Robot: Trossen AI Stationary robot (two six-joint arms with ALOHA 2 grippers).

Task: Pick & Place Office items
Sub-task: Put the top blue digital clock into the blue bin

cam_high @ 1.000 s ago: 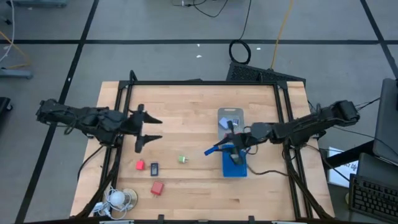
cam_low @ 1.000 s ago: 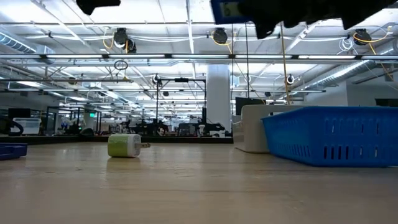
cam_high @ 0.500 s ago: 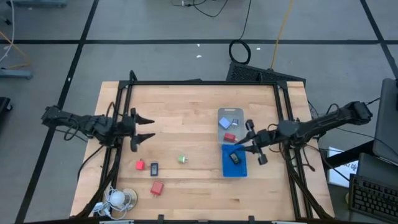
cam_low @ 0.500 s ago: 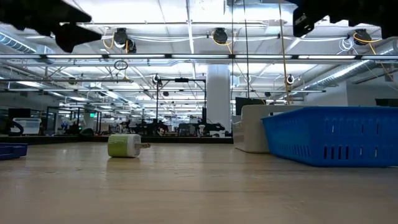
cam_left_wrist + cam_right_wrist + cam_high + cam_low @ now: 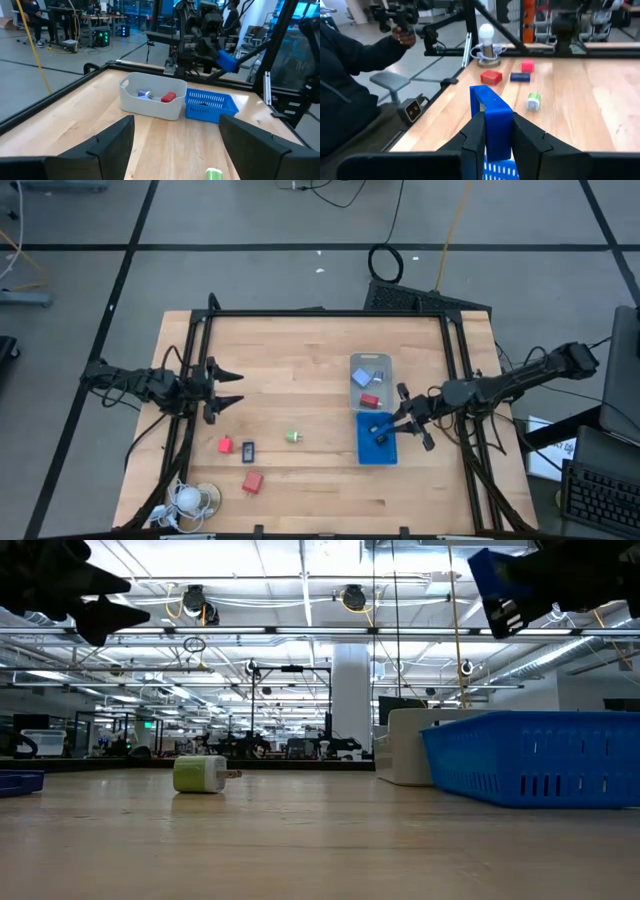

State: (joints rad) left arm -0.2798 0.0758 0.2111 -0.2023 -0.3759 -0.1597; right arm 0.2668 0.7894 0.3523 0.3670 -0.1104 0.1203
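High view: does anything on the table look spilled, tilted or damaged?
Nothing stands out. The clear tray and blue tray sit flat, side by side; the red blocks, dark piece and green bit lie apart on the table. The right gripper holds a blue piece over the blue tray.

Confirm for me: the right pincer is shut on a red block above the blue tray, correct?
Not quite. The right pincer is shut on a blue piece, not a red block, as the right wrist view shows. It is above the blue tray.
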